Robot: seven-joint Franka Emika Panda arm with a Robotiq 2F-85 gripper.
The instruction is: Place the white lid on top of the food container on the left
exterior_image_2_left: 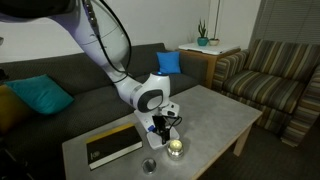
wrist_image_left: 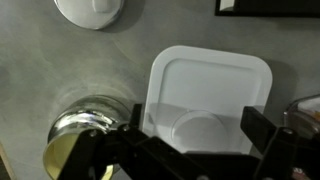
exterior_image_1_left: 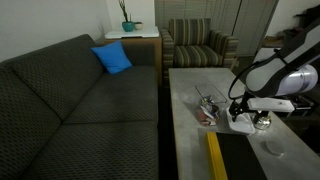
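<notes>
White lid (wrist_image_left: 210,85) shows clearest in wrist view.

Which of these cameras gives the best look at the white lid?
The wrist view. The white lid fills the middle of the picture, seen from straight above, with its raised rim and rounded corners plain. In both exterior views it is far off, only a small white patch, partly hidden beneath the gripper.

Your white lid (wrist_image_left: 210,90): rounded rectangle, raised rim, lying flat on the grey table (wrist_image_left: 40,70). Your food container (exterior_image_1_left: 207,112): low, clear, reddish contents, upright, uncovered, near the lid.
</notes>
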